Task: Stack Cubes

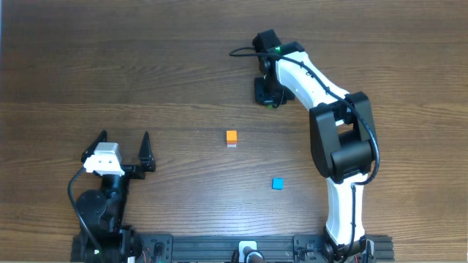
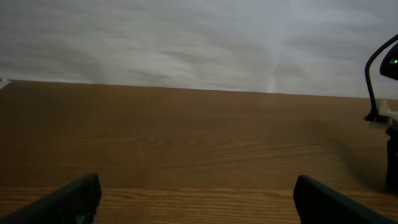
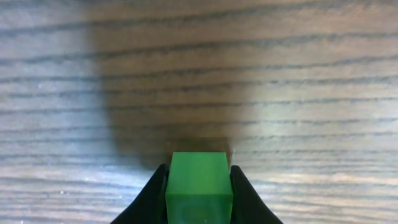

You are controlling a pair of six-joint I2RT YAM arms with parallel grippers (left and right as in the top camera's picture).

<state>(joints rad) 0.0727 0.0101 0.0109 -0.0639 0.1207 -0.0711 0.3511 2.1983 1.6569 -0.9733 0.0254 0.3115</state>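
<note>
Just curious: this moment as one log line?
right gripper: shut on green plastic cube; left gripper: open; orange plastic cube: on pale cube; blue plastic cube: on wooden table

Cube [image 3: 199,183] in right gripper [image 3: 199,171], far across table [image 1: 146,58]

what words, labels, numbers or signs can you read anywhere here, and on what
None can be read.
green cube, orange cube, blue cube: plain faces, no print.
left arm, right arm: no legible label.
table: wood grain, no marks.
</note>
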